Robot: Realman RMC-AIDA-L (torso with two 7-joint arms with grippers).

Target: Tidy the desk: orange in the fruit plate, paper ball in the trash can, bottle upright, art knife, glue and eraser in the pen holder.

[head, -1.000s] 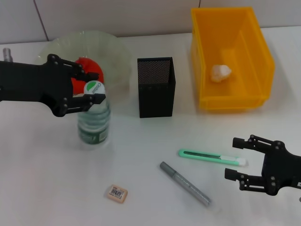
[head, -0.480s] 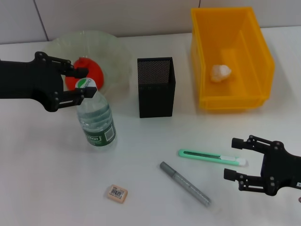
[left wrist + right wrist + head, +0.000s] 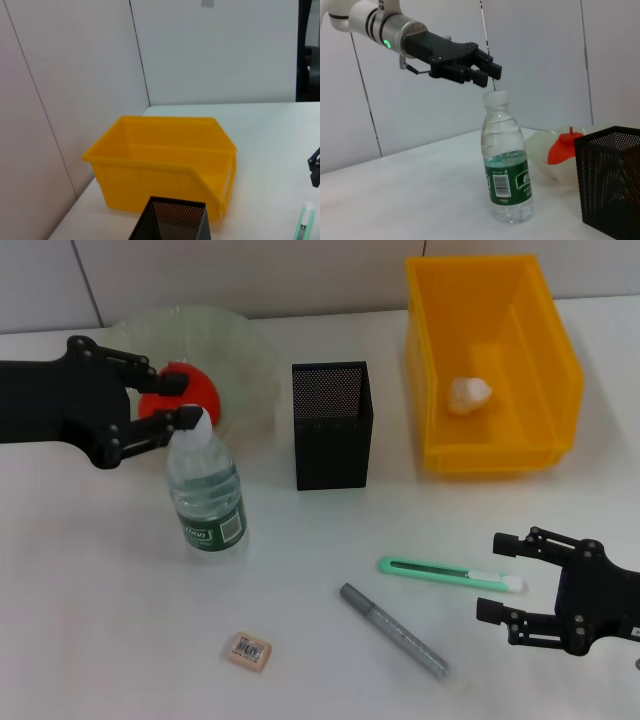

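bottle (image 3: 205,495) upright, left-centre of head view | left gripper (image 3: 180,405) open beside the cap, not gripping | knife (image 3: 452,575) lower right, long axis left-right, just up-left of right gripper (image 3: 500,577), open – right arm nearer | pen holder (image 3: 332,425) mid-frame

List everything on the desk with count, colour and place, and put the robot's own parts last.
bottle: one, clear with green label, upright, left of the pen holder
orange: one, red, in the fruit plate
fruit plate: one, clear, far left
pen holder: one, black mesh, centre
trash can: one, yellow, far right
paper ball: one, white, inside the trash can
art knife: one, green, near right
glue: one, grey stick, near centre
eraser: one, tan, near left
left gripper: black, open, just above the bottle cap
right gripper: black, open, near the art knife
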